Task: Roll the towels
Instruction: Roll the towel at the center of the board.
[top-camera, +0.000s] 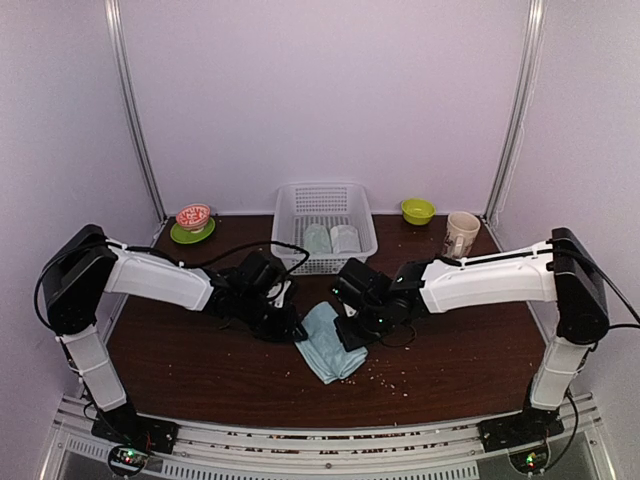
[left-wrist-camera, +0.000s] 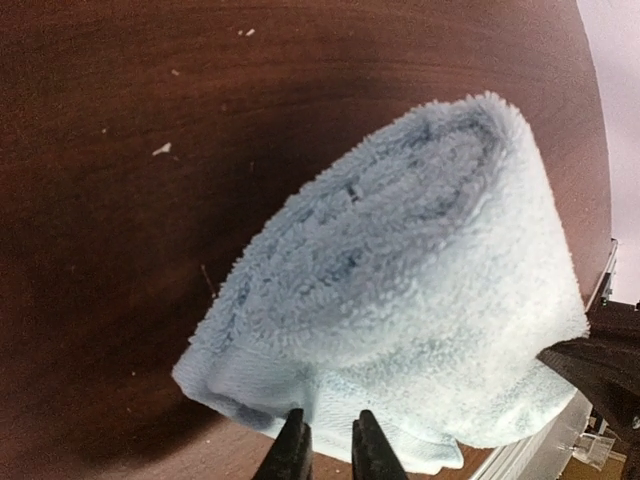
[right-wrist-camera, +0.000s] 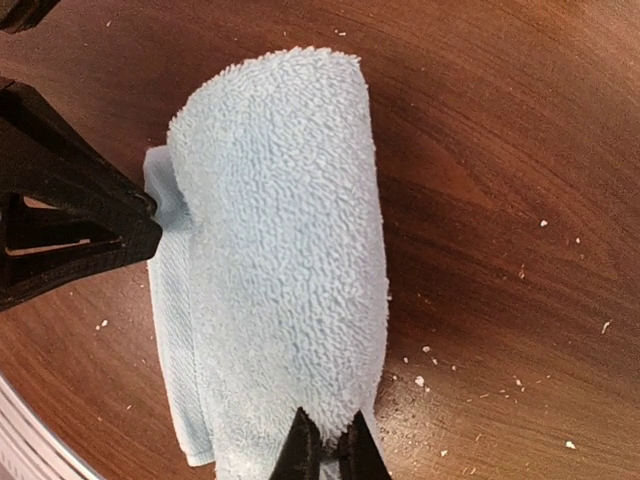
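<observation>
The blue towel (top-camera: 328, 345) lies on the table (top-camera: 460, 350) just in front of the basket (top-camera: 322, 198), folded over into a loose strip, not yet rolled up. The left wrist view shows a thick fold over a flat layer, and the right wrist view shows a flat ribbed hem poking out beneath one side. Inside the basket sit a pale green roll (top-camera: 317, 238) and a white roll (top-camera: 345, 238), so this looks like the last towel, and its rolling is yet to come.

Both grippers are down at the towel, one on each side. The left gripper (left-wrist-camera: 328, 430) has its fingers narrowly parted at the hem; I cannot tell whether cloth is pinched between them. The right gripper (right-wrist-camera: 330, 425) is clenched, tips pressed into the pile at the towel's end — whether any cloth is caught there I cannot tell either.

The step in hand seems to be folding and straightening the towel before rolling it. The rolling should go best with both sides moving at one pace, so the roll does not cone, and with light downward pressure to hold the layers tight. The seam wants to finish underneath. Plush cloth springs back, so let go gently — and for the lift to the basket, grip across the whole roll, not one layer.
</observation>
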